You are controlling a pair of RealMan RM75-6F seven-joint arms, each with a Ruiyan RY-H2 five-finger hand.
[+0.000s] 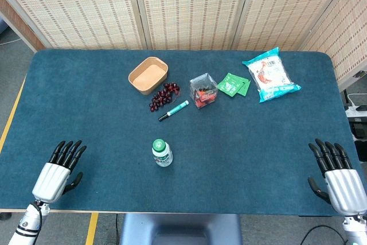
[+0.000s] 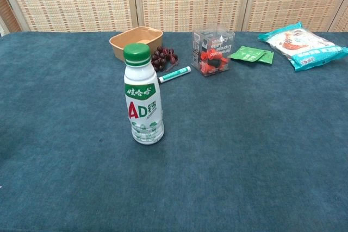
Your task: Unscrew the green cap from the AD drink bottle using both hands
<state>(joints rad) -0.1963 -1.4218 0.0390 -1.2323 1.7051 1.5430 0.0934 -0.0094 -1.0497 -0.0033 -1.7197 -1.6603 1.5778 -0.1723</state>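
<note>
The AD drink bottle [image 1: 162,152] [image 2: 143,107] stands upright near the table's front middle, white with a green label. Its green cap [image 1: 159,143] [image 2: 136,54] sits on top. My left hand [image 1: 59,169] hovers above the table at the front left corner, fingers apart, holding nothing, well left of the bottle. At the front right corner my right hand [image 1: 335,173] hovers the same way, fingers spread and empty, far right of the bottle. Neither hand shows in the chest view.
Behind the bottle lie a black-capped marker [image 1: 174,110] [image 2: 174,74], a bunch of dark grapes [image 1: 164,96], a tan bowl [image 1: 148,75] [image 2: 136,42], a clear box of red items [image 1: 203,90] [image 2: 212,51], green packets [image 1: 234,84] and a snack bag [image 1: 270,74].
</note>
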